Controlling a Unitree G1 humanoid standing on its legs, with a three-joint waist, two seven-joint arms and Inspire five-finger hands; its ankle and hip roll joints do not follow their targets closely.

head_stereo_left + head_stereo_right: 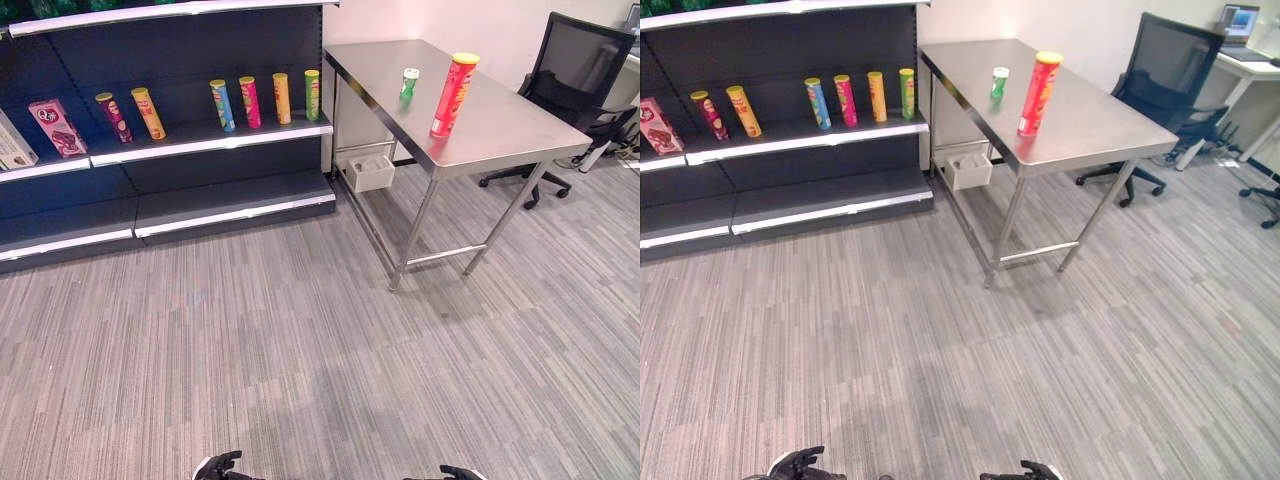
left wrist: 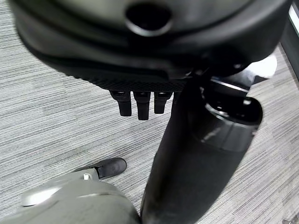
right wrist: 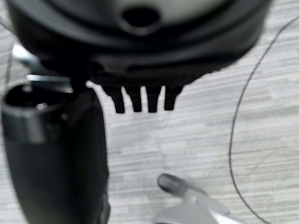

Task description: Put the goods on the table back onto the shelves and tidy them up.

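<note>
A tall red can with a yellow lid (image 1: 453, 95) stands upright on the steel table (image 1: 520, 130), and a small green can (image 1: 409, 83) stands just behind it. On the dark shelf's middle board (image 1: 200, 143) several tall cans (image 1: 262, 100) stand in a row, with a pink box (image 1: 57, 127) and a white box (image 1: 12, 145) further left. My left hand (image 1: 218, 466) and right hand (image 1: 460, 472) hang low, far from table and shelf. In the wrist views the left hand's fingers (image 2: 138, 103) and the right hand's fingers (image 3: 140, 100) point straight at the carpet, holding nothing.
A white bin (image 1: 370, 172) sits on the floor under the table, by the shelf's end. A black office chair (image 1: 580, 80) stands beyond the table's right side, with a desk and laptop (image 1: 1240, 20) behind it. Grey carpet stretches between me and the shelf.
</note>
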